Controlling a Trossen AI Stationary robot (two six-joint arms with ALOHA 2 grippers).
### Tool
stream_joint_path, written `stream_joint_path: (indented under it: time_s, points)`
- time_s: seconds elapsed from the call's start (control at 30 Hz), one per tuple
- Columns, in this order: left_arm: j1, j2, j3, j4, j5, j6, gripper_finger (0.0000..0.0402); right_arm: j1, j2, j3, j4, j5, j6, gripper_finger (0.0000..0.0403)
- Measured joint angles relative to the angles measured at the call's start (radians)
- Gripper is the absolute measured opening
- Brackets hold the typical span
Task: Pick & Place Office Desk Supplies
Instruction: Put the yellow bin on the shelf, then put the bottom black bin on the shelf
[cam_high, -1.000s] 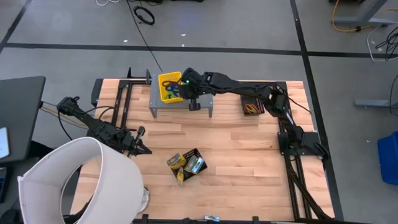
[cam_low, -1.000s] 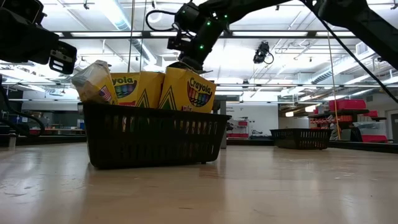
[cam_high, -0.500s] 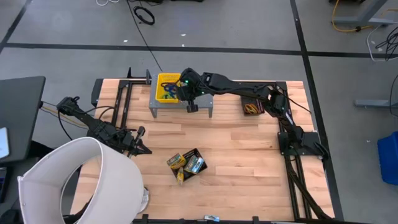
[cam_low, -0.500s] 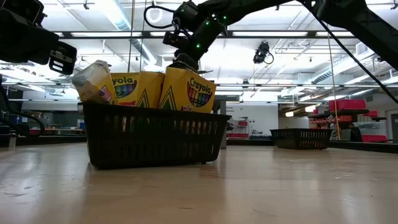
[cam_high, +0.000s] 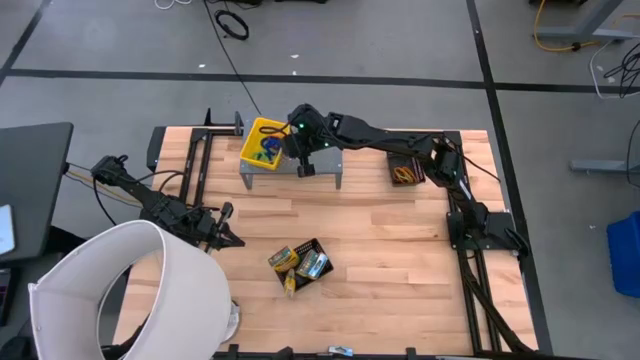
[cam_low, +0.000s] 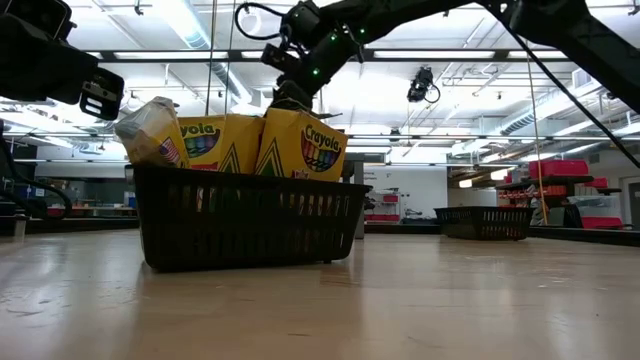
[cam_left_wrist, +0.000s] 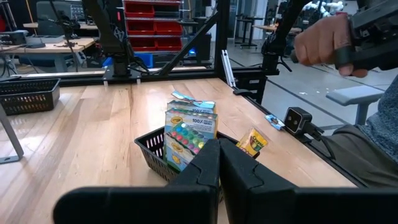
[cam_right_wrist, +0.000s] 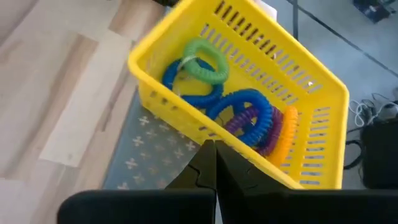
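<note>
Tilting and sliding left over the last second, the yellow basket (cam_high: 262, 142) now sits skewed on the grey stand (cam_high: 322, 163) at the far edge of the surface (cam_high: 380, 240), the right gripper (cam_right_wrist: 210, 163) at its near wall with fingers pressed together, apparently gripping nothing. Coiled loops (cam_right_wrist: 239, 112) remain inside. Crayon boxes (cam_left_wrist: 189, 134) stay in the black basket (cam_high: 300, 266) mid-surface. Left gripper (cam_left_wrist: 219, 163) waits clenched, empty, near the white cylinder (cam_high: 140, 290). Judgement: nudging rather than picking; items not yet transferred.
</note>
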Motion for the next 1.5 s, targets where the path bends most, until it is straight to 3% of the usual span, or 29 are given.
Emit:
stream_joint_path:
  time_s: [0.43,0.87,1.3,1.5]
  points:
    - [0.0,0.0,0.0,0.0,0.0,-0.003,0.0008,-0.025,0.094,0.002,0.041,0.106,-0.017,0.0]
    - [0.0,0.0,0.0,0.0,-0.004,-0.001,0.0008,-0.038,0.097,0.0,0.109,0.157,-0.042,0.0]
    - [0.0,0.0,0.0,0.001,-0.011,-0.003,0.0008,-0.041,0.097,0.0,0.164,0.103,-0.057,0.0]
    - [0.0,0.0,0.0,0.001,-0.011,-0.005,0.0008,-0.048,0.096,0.0,0.142,0.128,-0.044,0.0]
